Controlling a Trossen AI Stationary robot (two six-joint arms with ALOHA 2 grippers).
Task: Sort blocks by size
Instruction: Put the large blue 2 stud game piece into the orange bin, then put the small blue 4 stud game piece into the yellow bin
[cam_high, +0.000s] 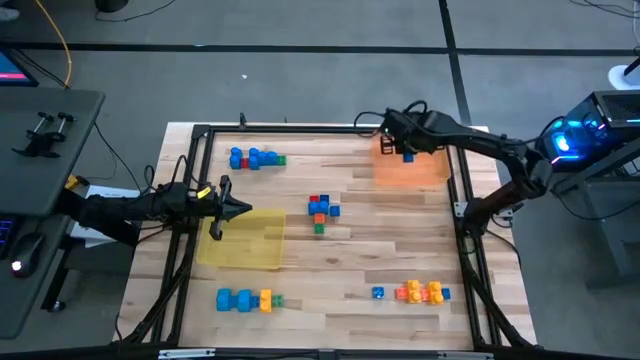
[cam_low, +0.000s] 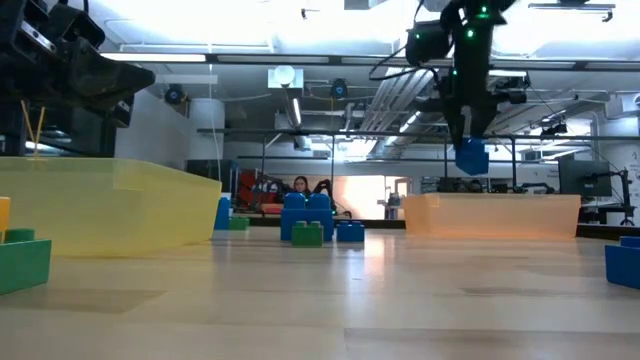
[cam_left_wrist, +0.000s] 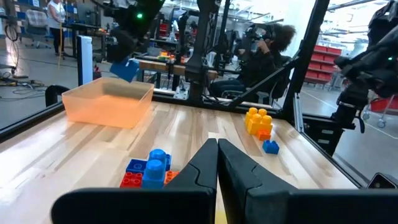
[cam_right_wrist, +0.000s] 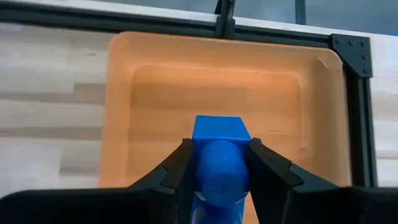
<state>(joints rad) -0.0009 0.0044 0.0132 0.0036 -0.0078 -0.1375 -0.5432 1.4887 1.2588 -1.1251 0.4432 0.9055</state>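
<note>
The right tool (cam_right_wrist: 217, 163) is clamped on a blue block (cam_right_wrist: 218, 152) above the empty orange tray (cam_high: 432, 168) at the far right. The left tool (cam_high: 236, 209), fingers together, hangs over the empty yellow tray (cam_high: 258, 250). Sorting seems barely begun: the other blocks (cam_high: 322, 210) sit in clusters on the table (cam_high: 350, 260).

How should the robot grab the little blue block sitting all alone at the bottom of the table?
From straight above. The lone blue block sits flat with bare table around it, so a tool can close on two opposite flat sides. The orange and yellow cluster stands apart to one side, so pinching the other pair of sides looks safest.
</note>
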